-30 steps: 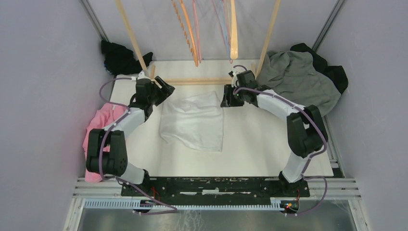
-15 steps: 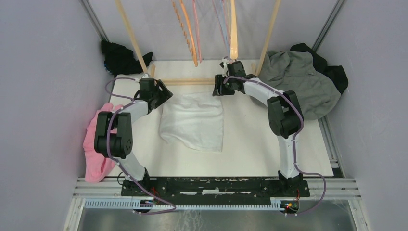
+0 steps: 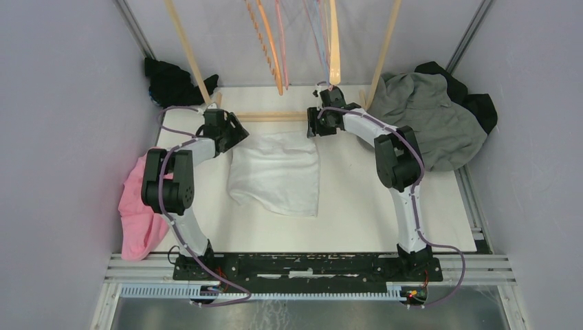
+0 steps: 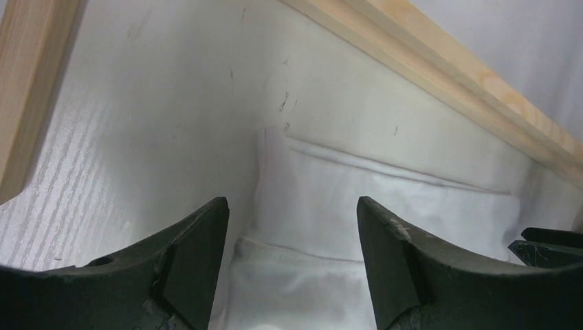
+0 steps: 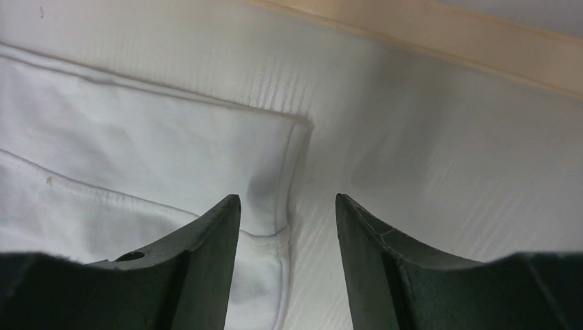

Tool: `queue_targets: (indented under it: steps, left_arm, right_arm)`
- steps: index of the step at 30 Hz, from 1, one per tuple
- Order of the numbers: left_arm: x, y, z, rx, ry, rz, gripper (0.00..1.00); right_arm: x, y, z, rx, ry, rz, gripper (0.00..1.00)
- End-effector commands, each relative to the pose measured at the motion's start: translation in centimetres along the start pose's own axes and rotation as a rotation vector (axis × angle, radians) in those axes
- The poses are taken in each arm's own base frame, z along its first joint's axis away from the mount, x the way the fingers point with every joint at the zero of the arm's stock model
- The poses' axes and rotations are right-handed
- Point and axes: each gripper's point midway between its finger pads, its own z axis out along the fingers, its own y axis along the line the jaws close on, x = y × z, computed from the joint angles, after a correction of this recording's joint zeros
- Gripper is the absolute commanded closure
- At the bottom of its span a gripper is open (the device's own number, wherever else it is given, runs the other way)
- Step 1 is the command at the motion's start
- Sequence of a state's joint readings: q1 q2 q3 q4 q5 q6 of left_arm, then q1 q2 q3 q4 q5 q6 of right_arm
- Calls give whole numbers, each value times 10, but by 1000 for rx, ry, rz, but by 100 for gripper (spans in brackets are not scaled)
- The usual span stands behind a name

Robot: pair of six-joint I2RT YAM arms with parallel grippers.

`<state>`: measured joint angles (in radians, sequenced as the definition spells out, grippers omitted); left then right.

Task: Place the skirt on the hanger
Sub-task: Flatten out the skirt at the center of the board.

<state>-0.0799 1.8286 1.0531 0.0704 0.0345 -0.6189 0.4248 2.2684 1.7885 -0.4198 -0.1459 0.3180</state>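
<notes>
From above, the white skirt (image 3: 278,172) lies flat, with the left gripper (image 3: 229,132) at its far-left corner, the right gripper (image 3: 317,124) at its far-right, and the hangers (image 3: 278,62) beyond it. No container shows.

Left wrist: the fingers (image 4: 189,254) are parted astride the skirt's corner, perhaps just above it.

Right wrist: likewise spread, gripping nothing.

I'd judge this the grasp step. Next, pinch both corners.

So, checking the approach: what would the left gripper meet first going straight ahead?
Probably a corner of the white skirt, framed by the open left gripper; the wooden rail lies farther on, depth unclear.
</notes>
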Motion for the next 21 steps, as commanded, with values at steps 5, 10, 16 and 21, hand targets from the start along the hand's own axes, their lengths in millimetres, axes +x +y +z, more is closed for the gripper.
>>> queue_targets:
  steps: [5, 10, 16, 21]
  left_arm:
    - [-11, -15, 8, 57, -12, 56, 26]
    - [-10, -22, 17, 83, -5, 66, 66]
    - [-25, -39, 11, 142, -40, 81, 96]
    - [-48, -65, -6, 237, -109, 90, 97]
  right_arm:
    - [-3, 13, 15, -39, -5, -29, 41]
    - [0, 12, 21, -22, -3, -12, 66]
    - [-14, 11, 2, 0, -74, -18, 91]
    - [-42, 7, -29, 37, -188, -38, 94]
